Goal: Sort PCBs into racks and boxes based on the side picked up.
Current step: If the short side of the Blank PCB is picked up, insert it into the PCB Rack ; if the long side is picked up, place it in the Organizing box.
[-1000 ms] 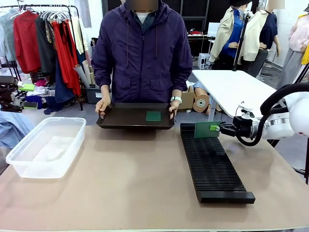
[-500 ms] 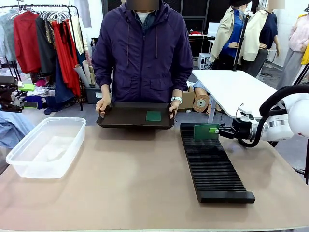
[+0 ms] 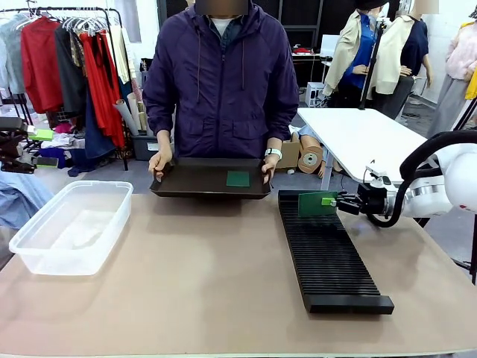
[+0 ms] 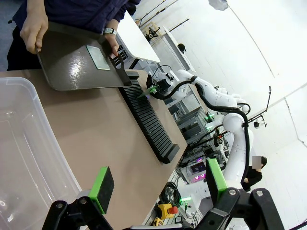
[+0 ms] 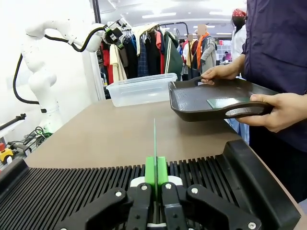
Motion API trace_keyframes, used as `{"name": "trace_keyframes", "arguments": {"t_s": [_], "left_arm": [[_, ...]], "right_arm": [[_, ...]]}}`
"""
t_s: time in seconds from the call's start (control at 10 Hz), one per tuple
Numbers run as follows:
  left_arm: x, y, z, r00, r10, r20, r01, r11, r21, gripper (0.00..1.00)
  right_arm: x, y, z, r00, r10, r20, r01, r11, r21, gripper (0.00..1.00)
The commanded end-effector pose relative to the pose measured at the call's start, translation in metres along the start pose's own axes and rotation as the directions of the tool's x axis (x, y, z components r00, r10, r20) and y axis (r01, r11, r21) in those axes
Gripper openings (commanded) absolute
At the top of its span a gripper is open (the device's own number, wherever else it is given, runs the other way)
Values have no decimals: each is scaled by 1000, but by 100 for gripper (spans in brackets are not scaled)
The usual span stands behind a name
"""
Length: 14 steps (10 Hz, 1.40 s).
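Tally is running to two PCBs: one PCB (image 3: 317,203) standing on edge at the far end of the rack (image 3: 328,257), one PCB (image 3: 238,179) lying flat in the tray (image 3: 194,188). One black slotted rack and one clear tub (image 3: 71,227) are sitting on one tan table (image 3: 194,291), and one black handled tray is held up by a person. One person is showing two hands: one hand (image 3: 159,161), the other hand (image 3: 268,167). Two grippers are showing: right gripper (image 3: 332,201), left gripper (image 4: 158,181).
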<state>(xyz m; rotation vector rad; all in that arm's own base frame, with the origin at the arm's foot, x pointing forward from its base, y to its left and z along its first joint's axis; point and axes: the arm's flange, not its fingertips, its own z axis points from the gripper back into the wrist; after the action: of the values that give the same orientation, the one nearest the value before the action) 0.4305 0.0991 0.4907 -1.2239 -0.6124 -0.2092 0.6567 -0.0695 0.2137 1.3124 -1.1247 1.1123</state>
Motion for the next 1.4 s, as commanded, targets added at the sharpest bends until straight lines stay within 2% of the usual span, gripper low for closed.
{"name": "trace_keyframes", "arguments": {"t_s": [0.0,0.4,0.5,1.3], "left_arm": [[0,-3,1,1000,3,-2,-3,1000,-7,100],[0,-3,1,1000,3,-2,-3,1000,-7,100],[0,-3,1,1000,3,-2,-3,1000,-7,100],[0,-3,1,1000,3,-2,-3,1000,-7,100]], "right_arm": [[2,5,-4,999,19,-31,-19,1000,6,0],[1,7,-6,999,-31,-27,30,999,-21,0],[-2,1,0,1000,-4,-2,4,1000,0,0],[-2,1,0,1000,-4,-2,4,1000,0,0]]}}
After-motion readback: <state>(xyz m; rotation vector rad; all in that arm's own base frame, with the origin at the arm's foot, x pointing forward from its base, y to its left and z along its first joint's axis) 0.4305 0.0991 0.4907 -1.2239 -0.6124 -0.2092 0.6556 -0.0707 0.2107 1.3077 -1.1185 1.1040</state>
